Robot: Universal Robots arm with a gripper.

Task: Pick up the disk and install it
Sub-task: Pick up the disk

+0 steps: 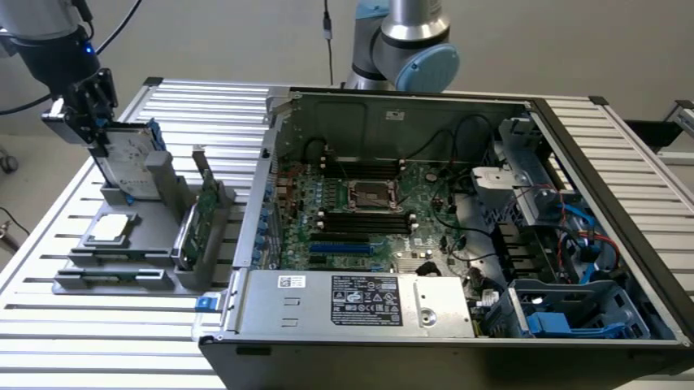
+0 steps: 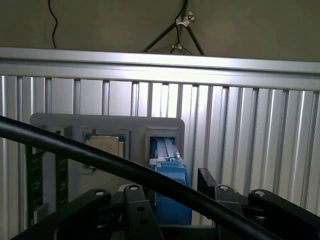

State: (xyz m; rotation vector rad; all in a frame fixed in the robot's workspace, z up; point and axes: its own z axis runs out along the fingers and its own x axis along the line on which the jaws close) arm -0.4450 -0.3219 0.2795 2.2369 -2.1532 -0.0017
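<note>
At the exterior view's far left, the disk (image 1: 128, 161) stands on edge above the grey fixture block (image 1: 162, 191). It is a silver drive with a white label in a blue carrier, its top leaning a little to that view's left. My gripper (image 1: 101, 130) comes down on its upper edge and is part open. In the wrist view the disk's blue carrier end (image 2: 172, 187) sits between my dark fingers (image 2: 136, 202), with the gripper (image 2: 172, 202) part open around it above the fixture's slot (image 2: 164, 145).
On the fixture lie a small square silver chip (image 1: 112, 229) (image 2: 104, 146) and an upright green circuit card (image 1: 191, 231). The open computer case (image 1: 607, 162) takes up the exterior view's right, with motherboard (image 1: 363, 215), power supply (image 1: 358, 302) and blue drive bay (image 1: 564, 315). A black cable (image 2: 100, 157) crosses the wrist view.
</note>
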